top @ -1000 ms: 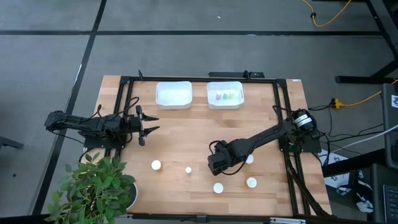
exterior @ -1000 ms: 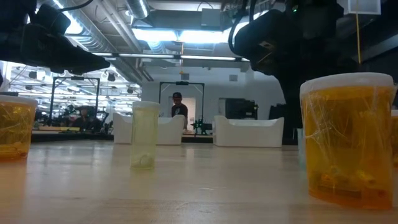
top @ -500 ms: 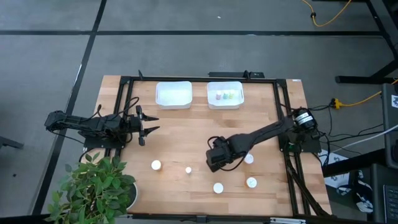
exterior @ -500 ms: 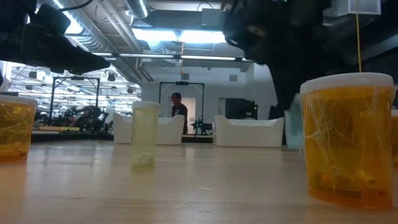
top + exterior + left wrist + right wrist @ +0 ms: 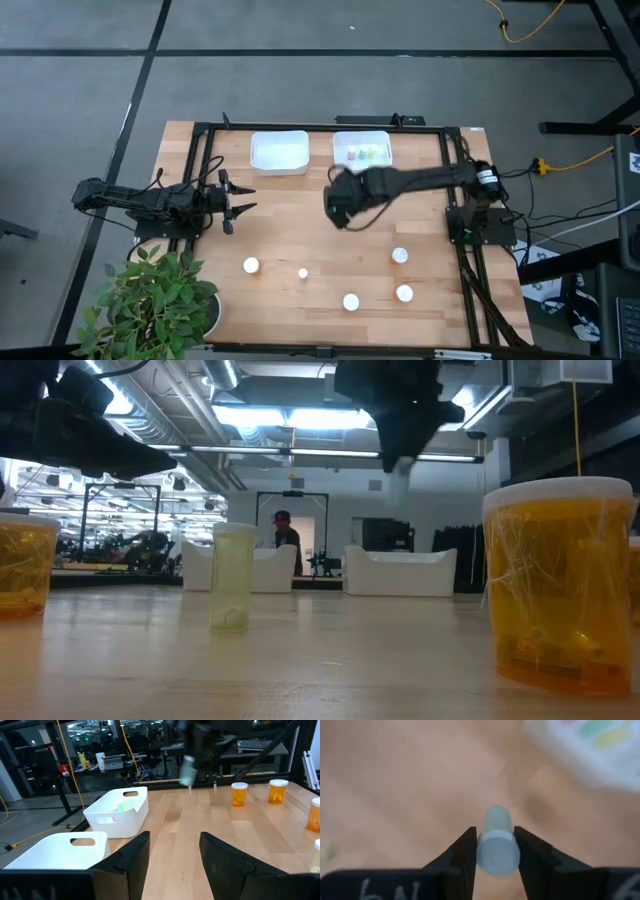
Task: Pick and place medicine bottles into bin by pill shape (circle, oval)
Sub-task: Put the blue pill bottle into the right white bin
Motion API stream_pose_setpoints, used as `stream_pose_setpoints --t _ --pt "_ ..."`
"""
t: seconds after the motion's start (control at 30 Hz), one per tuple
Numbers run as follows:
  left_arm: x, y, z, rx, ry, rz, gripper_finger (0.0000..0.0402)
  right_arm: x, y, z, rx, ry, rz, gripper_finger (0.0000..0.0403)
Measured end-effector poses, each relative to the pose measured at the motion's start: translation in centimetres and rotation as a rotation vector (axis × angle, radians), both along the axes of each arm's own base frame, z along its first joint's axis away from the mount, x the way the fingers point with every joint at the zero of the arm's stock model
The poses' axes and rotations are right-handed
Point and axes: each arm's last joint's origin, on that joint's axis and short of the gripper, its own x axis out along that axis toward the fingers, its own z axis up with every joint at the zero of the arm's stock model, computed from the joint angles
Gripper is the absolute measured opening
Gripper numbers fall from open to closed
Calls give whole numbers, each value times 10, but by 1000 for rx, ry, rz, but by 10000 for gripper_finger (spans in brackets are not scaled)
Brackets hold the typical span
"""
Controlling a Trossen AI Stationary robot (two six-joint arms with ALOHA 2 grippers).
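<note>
My right gripper (image 5: 338, 207) is shut on a small pale bottle with a white cap (image 5: 498, 851) and is high above the table's middle, near the right white bin (image 5: 361, 152). That bin holds several bottles. The held bottle also shows in the low view (image 5: 398, 478) and the left wrist view (image 5: 187, 770). Several white-capped bottles stand upright on the near half of the table, such as one (image 5: 251, 265) and another (image 5: 400, 255). My left gripper (image 5: 245, 200) waits open at the table's left side. My right gripper pinches the bottle at its capped top end (image 5: 496, 840) between its two fingers (image 5: 466, 854), one on each side of the cap. The fingers come from above, pointing down. The bottle hangs upright below them, lifted clear of the table.
An empty white bin (image 5: 279, 152) stands left of the filled one at the far edge. In the low view an orange bottle (image 5: 560, 585) stands close at the right and a pale one (image 5: 232, 575) farther back. A potted plant (image 5: 150, 300) is at the near left corner.
My right gripper has risen and gone from the near right part of the table toward the far edge, up to the right bin. It carries the pale bottle, which stays upright and is now high above the table.
</note>
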Motion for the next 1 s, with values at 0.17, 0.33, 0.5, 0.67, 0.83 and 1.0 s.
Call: stream_pose_setpoints --t 0.17,0.33,0.5,0.67,0.83,1.0 --pt "0 0 0 0 0 0 166 0 -49 19 -67 2 -5 120" --pt "0 0 0 0 0 0 166 -7 -102 18 -45 25 -42 116" --pt "0 0 0 0 0 0 166 -16 -147 4 41 1 -91 118" --pt "0 0 0 0 0 0 166 -19 -172 -26 145 -70 -130 118" --pt "0 0 0 1 0 0 166 -23 -176 -52 152 -61 -143 118" --pt "0 0 0 1 0 1 166 -24 -176 -60 123 -45 -152 119"
